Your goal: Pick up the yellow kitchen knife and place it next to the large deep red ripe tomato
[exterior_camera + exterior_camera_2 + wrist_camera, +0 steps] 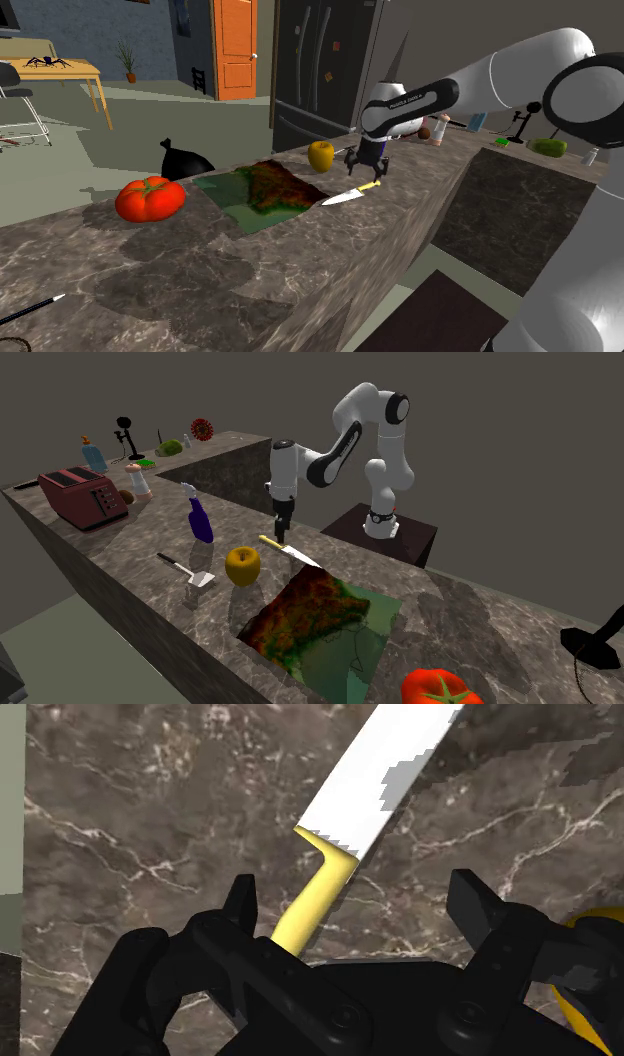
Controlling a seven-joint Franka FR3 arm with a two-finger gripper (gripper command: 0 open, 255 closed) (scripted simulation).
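**Fingers [240, 907] spread over kitchen knife [345, 834] — grasp not yet made**

Black fingers of the gripper [356, 894] stand wide apart on either side of the knife's yellow handle. Neither finger appears to touch it, so nothing is held. The handle sits closer to one finger than to the other. The knife lies flat on the dark marbled counter [130, 824].

Its long axis runs out from under the palm, with the handle near the hand and the pale blade far from it. That axis is slanted rather than square to the line on which the fingers close — the relation the coming grasp seems to turn on.

In the shoulder view the gripper [369, 168] hangs just over the handle end. The blade points toward that view's left and near side, at the sink [240, 210]. A yellow fruit [320, 155] sits near the knife, on its far side.

The tomato [150, 198], big and red, rests on the counter past the sink at the shoulder view's left, well apart from the knife.

By the look of it, the step in hand is the pick-up. The fingers need only close on the handle, perhaps after a slight shift to centre it. The carry would then cross the sink leftward in the shoulder view, with the blade leading. An off-centre squeeze could twist the knife.
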